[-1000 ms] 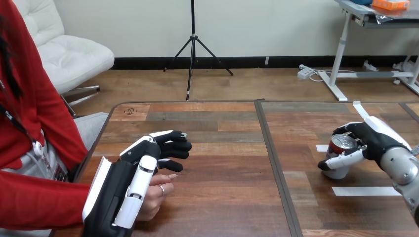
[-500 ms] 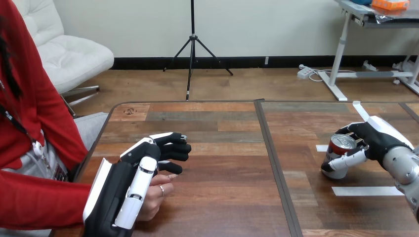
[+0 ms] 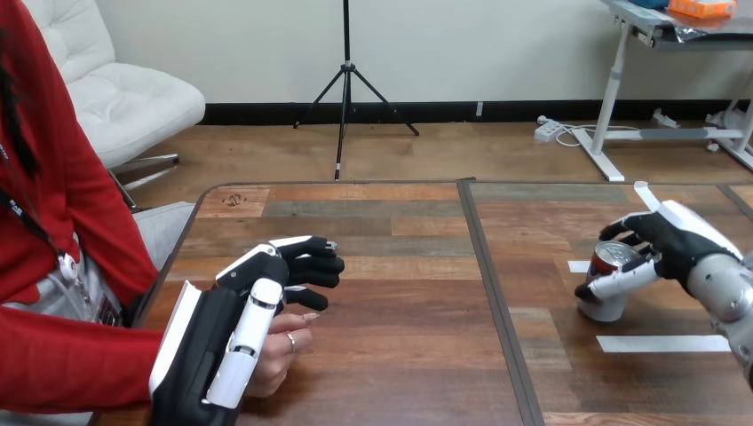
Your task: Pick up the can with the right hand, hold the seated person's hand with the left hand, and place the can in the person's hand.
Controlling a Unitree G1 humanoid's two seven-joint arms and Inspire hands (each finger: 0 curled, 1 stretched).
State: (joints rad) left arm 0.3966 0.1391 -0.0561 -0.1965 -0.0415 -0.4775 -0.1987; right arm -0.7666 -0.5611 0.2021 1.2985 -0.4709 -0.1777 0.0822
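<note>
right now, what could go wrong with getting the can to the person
The right robot hand is still open around the can, so it may tilt or slip when lifted. The left robot hand lies over the person's hand, so the can may find no open palm to land in.

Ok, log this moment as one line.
right hand: open around can | left hand: over person's hand, grip unclear | can: not yet delivered
</note>
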